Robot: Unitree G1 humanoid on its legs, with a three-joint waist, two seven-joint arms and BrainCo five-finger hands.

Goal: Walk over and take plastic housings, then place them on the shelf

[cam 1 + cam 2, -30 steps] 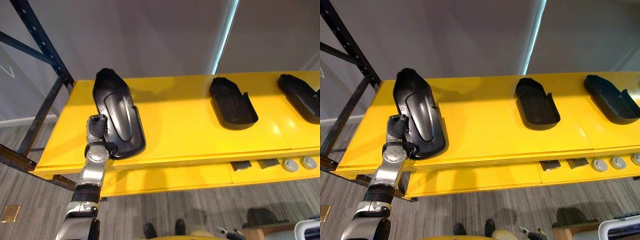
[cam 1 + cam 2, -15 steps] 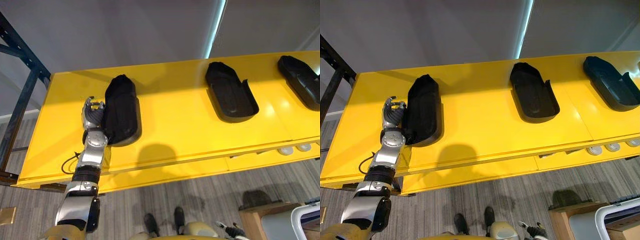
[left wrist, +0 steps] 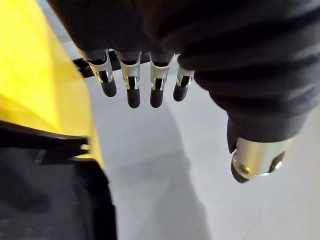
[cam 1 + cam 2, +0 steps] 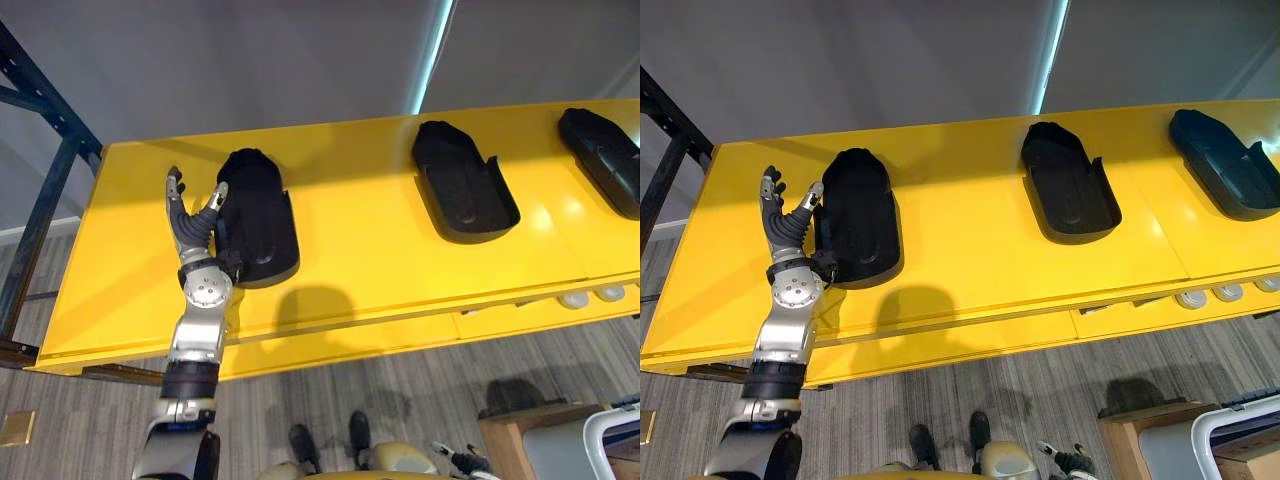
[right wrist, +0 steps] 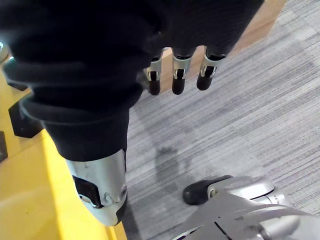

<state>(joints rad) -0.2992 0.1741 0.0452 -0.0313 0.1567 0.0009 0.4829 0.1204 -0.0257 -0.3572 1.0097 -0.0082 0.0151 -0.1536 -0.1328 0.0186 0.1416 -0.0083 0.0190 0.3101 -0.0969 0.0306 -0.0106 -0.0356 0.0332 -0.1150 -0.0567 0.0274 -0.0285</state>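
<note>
Lying on the yellow shelf (image 4: 370, 250) are three black plastic housings, spaced along its length. The left housing (image 4: 256, 215) sits hollow side up near the left end, its narrow end towards the back edge and its wide end short of the front edge. The middle housing (image 4: 465, 195) lies hollow side up about midway along, and the right housing (image 4: 600, 160) lies towards the right end, partly cut off by the view.

The left hand (image 4: 196, 228) is raised just beside the left housing's left flank, fingers straight and spread, holding nothing. Its thumb points towards the housing's side, and whether it touches cannot be told. In the left wrist view the fingertips (image 3: 132, 95) are clear of the dark housing.

The right hand (image 5: 178, 72) hangs low over the grey striped floor (image 5: 250, 100), its fingers relaxed and empty.

Two pale round parts (image 4: 590, 296) sit on a lower ledge under the shelf's front edge at the right. A dark blue rack upright (image 4: 50, 205) stands past the left end.
</note>
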